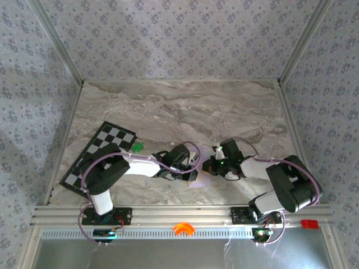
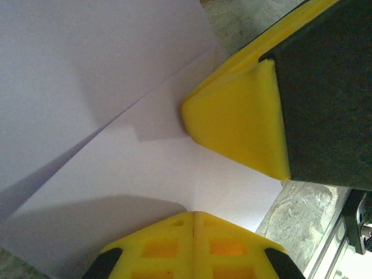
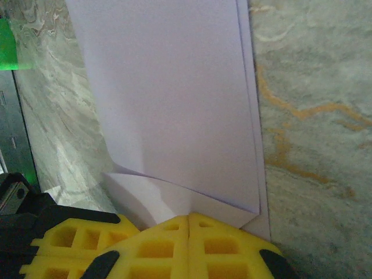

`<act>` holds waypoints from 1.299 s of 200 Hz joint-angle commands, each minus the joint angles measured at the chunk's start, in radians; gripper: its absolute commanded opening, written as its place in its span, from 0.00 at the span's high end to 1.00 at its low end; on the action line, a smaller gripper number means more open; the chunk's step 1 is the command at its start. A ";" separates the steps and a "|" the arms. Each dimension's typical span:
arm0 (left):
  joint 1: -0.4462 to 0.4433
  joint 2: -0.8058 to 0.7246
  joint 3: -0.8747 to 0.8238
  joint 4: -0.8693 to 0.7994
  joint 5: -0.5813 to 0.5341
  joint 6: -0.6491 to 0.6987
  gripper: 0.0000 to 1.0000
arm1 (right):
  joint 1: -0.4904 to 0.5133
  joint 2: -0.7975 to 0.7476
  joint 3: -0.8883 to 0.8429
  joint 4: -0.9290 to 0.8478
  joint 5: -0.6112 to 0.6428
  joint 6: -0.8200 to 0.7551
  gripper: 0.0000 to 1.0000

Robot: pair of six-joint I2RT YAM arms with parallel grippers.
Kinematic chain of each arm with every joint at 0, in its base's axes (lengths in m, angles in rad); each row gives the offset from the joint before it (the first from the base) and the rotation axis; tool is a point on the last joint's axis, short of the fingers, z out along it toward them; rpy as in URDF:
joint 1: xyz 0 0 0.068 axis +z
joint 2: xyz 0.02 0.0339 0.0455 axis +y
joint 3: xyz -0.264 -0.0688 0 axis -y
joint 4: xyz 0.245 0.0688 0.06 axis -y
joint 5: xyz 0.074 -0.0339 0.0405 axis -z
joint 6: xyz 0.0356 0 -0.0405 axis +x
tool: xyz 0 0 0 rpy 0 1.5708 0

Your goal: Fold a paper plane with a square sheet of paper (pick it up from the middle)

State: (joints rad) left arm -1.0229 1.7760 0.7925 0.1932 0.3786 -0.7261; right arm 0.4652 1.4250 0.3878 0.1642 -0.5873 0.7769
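The square sheet of paper (image 1: 199, 178) is pale lilac and lies folded on the marble table between my two grippers. In the left wrist view the paper (image 2: 116, 87) shows a diagonal folded edge, and my left gripper (image 2: 193, 213) is shut with its tip resting on it. The right gripper's yellow tip (image 2: 238, 128) presses the sheet close by. In the right wrist view the paper (image 3: 174, 104) lies in stacked layers with a flap near my shut right gripper (image 3: 189, 216), whose tip sits on the flap. The paper plane is not finished yet.
A black-and-white checkered board (image 1: 101, 154) lies at the left with a tiny green block (image 1: 136, 147) by its corner, the block (image 3: 6, 43) also at the right wrist view's left edge. An aluminium rail (image 1: 179, 216) runs along the near edge.
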 commanded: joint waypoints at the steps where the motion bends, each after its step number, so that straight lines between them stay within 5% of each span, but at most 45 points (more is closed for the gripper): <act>1: -0.003 0.002 -0.003 -0.111 0.030 0.003 0.97 | -0.009 0.027 -0.025 -0.069 0.091 -0.013 0.98; 47: -0.017 -0.026 0.039 -0.225 0.034 0.065 0.95 | -0.015 0.038 -0.023 -0.075 0.100 -0.020 0.99; 125: -0.021 0.010 0.128 -0.146 0.008 0.010 0.96 | -0.013 0.041 -0.021 -0.077 0.101 -0.020 0.99; 260: -0.059 -0.065 -0.040 -0.194 -0.006 0.013 0.96 | -0.022 0.044 -0.011 -0.079 0.095 -0.026 0.99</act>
State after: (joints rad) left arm -1.0595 1.7420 0.7830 0.1268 0.3656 -0.7261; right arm 0.4564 1.4326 0.3889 0.1654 -0.5957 0.7727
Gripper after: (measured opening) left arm 0.053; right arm 0.053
